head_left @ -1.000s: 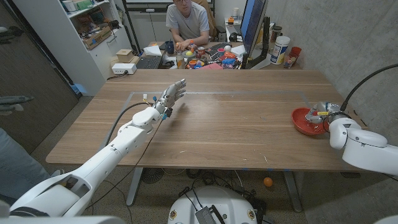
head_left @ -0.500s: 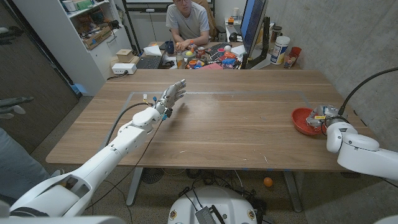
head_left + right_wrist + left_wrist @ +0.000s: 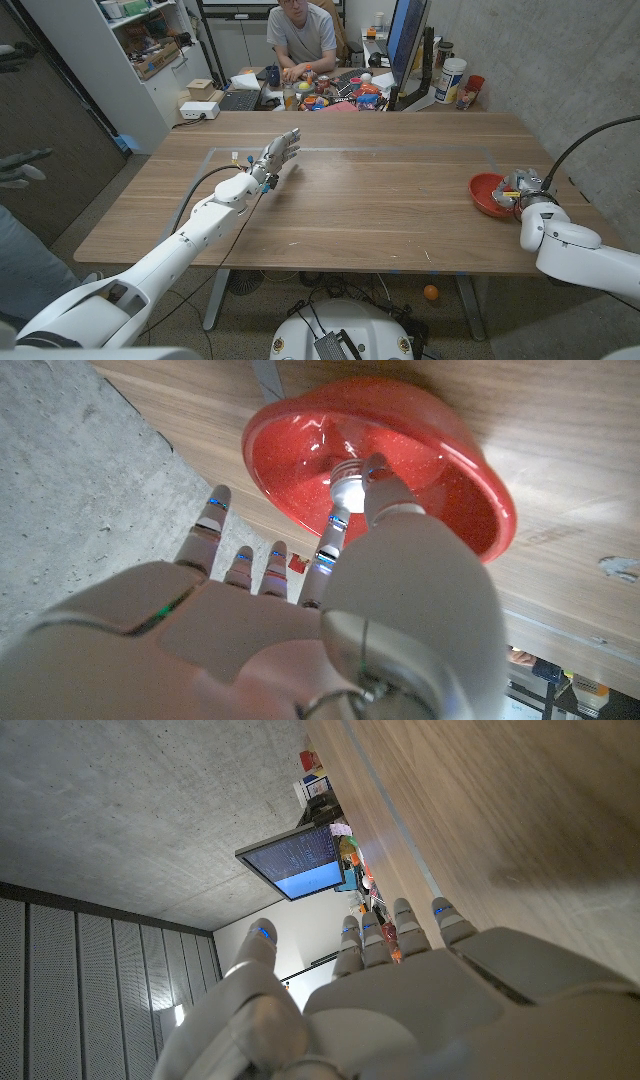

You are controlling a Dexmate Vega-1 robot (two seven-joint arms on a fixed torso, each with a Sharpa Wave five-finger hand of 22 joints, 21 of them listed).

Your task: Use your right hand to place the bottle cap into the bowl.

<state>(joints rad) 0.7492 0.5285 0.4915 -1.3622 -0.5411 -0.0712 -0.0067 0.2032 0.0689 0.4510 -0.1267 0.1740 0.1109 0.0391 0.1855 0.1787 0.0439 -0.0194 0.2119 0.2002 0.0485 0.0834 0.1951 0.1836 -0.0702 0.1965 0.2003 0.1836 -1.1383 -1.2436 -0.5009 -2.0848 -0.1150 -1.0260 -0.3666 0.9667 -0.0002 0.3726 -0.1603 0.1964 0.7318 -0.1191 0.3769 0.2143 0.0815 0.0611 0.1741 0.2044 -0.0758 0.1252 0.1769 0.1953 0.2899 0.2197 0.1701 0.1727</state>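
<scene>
Left hand (image 3: 277, 156) is hovering over the far left part of the wooden table (image 3: 380, 200), fingers apart and straight, holding nothing; the left wrist view is showing the same hand (image 3: 400, 990) with extended fingers and nothing in them. It is playing no part in the job.

Moving right: the red bowl (image 3: 488, 194) is sitting near the table's right edge, and the right hand (image 3: 524, 186) is hanging right over its rim. In the right wrist view the right hand (image 3: 300, 610) is pinching the small white ribbed bottle cap (image 3: 346, 482) between thumb and a finger, other fingers spread, with the cap over the inside of the bowl (image 3: 450, 470). Whether the cap is already touching the bowl's bottom, I cannot tell.

Judging progress: carry looks done, the cap is at the target. Left to do: letting go so it drops in, then pulling the hand clear.
</scene>
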